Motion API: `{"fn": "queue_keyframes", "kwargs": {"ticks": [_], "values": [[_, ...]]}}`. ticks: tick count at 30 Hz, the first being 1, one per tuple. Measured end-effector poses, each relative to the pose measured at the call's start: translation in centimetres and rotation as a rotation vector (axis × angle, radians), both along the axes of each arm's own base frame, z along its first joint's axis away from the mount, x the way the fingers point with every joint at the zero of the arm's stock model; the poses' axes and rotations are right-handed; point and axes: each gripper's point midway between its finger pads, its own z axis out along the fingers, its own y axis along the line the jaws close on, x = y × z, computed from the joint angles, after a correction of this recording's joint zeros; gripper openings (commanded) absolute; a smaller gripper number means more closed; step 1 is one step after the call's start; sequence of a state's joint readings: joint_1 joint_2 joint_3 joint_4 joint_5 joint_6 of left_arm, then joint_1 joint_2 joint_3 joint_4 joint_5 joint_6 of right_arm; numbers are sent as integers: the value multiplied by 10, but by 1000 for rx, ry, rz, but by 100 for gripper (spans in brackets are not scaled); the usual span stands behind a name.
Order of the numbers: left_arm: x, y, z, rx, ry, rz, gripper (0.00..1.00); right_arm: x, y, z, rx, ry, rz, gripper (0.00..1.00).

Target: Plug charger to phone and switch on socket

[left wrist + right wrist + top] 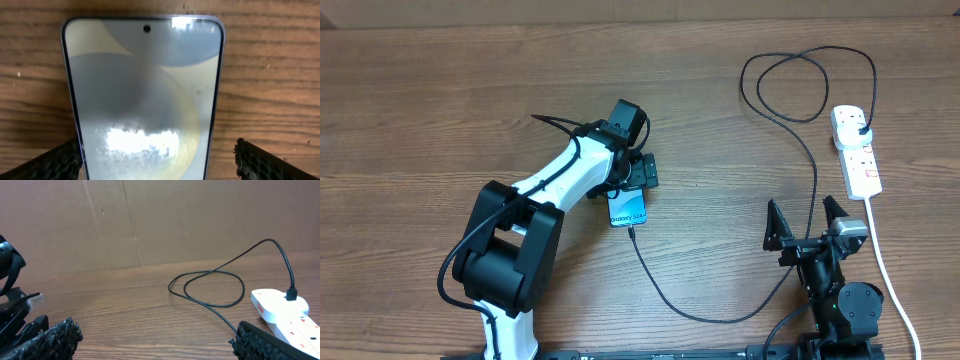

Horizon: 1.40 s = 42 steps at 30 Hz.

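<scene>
Phone (629,208) flat on table (420,100), straddled by spread left fingers (55,162); right fingers (50,341) spread, empty.

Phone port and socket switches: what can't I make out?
Overhead: left gripper covers much of the phone; charger tip too small to tell if seated.
Left wrist: phone's near end cut off by the bottom edge.
Right wrist: socket switches partly behind the finger; too small overhead.
</scene>
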<state>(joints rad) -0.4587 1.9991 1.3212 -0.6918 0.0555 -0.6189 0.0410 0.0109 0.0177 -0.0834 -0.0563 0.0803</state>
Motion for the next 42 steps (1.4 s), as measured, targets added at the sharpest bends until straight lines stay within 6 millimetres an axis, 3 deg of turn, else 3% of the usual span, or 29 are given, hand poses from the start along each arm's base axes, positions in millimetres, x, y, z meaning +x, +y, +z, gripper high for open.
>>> {"fn": "queue_keyframes", "kwargs": {"ticks": [12,35,39,42], "values": [[4,5,-1,28,-19,14,96,0,0,0,-2,0,0,100],[5,8,-2,47,-26,19,100,0,0,0,-2,-1,0,100],[5,10,-2,55,-29,20,85,0,0,0,-2,0,0,100],[6,11,-2,60,-31,22,82,0,0,0,-2,0,0,100]]}}
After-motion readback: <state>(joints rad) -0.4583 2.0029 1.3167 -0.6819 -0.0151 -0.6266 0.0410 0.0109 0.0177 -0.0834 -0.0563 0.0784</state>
